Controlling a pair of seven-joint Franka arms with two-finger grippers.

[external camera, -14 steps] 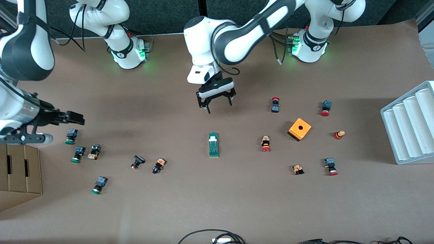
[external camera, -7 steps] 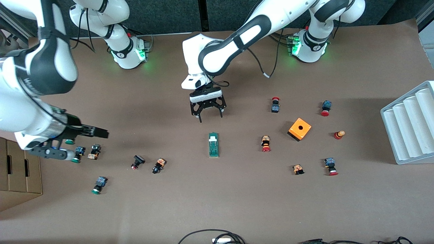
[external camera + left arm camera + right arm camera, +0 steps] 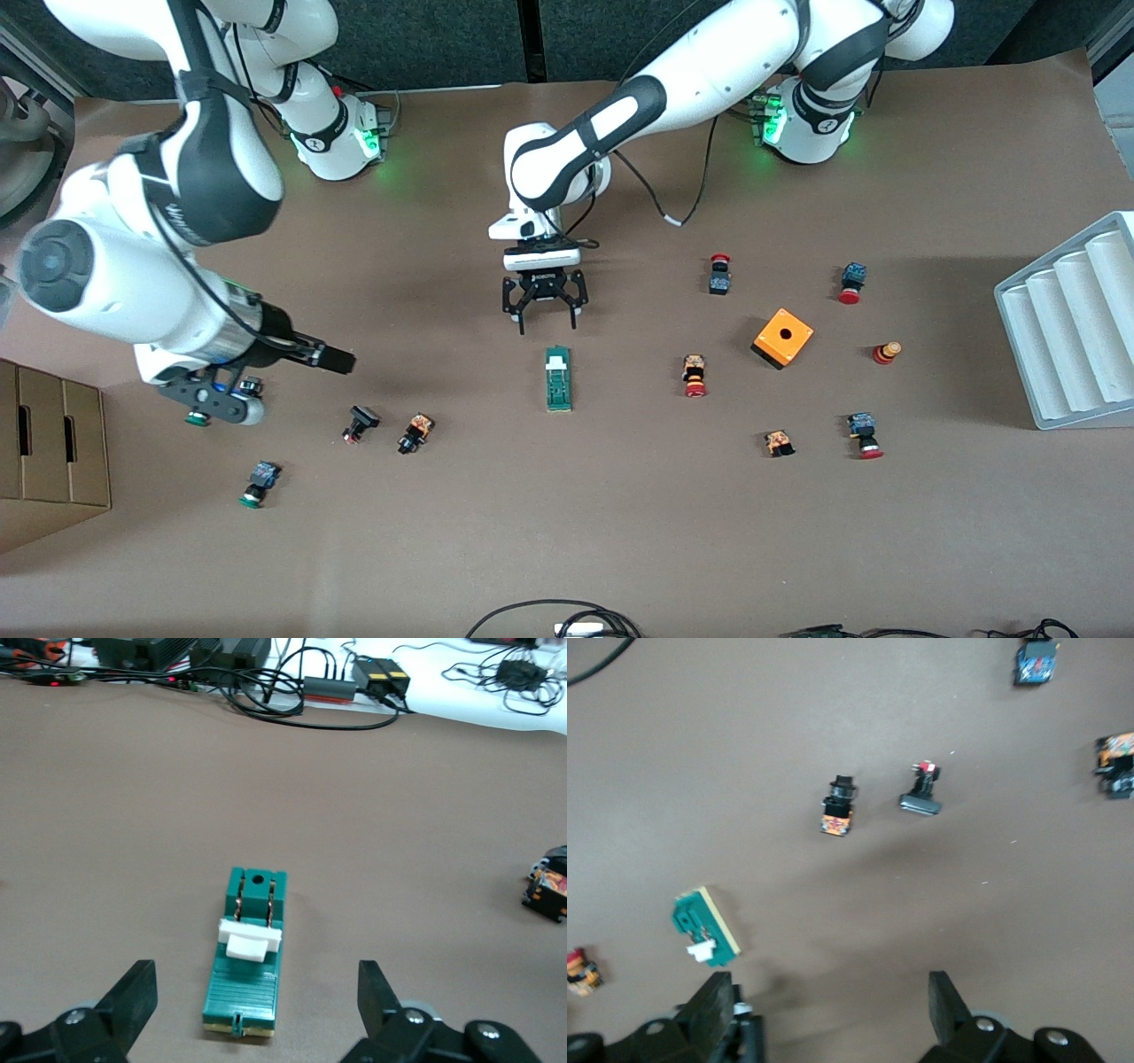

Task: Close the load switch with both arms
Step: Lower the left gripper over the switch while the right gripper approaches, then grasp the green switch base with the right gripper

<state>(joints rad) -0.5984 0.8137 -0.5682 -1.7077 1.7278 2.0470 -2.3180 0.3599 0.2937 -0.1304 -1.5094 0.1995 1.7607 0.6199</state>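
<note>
a brown bench (image 3: 620, 532) carried scattered push buttons, an orange box (image 3: 782, 338) and, at its middle, the load switch (image 3: 557, 378). the switch lay flat with its long axis running from the robots' bases toward the front camera, its white piece (image 3: 556, 361) at the end nearer the bases.

the left gripper (image 3: 544, 312) hung just over the bench at that white-piece end of the switch, close to it but not touching, with its jaws spread wide. in the left wrist view the switch (image 3: 246, 957) sat squarely between the two fingers (image 3: 131, 994), its length running straight away from the gripper, so the opening lay across the switch's narrow width.

the right gripper (image 3: 266, 372) was over the bench toward the right arm's end, well apart from the switch, above a cluster of push buttons (image 3: 356, 423). its jaws were also open. in the right wrist view the switch (image 3: 705, 927) showed off toward one edge and skewed against the finger line.

the left arm was plainly the nearer, and already lined up. it probably needed only to come on along the switch's axis, while the right arm had most of its way to cover.
</note>
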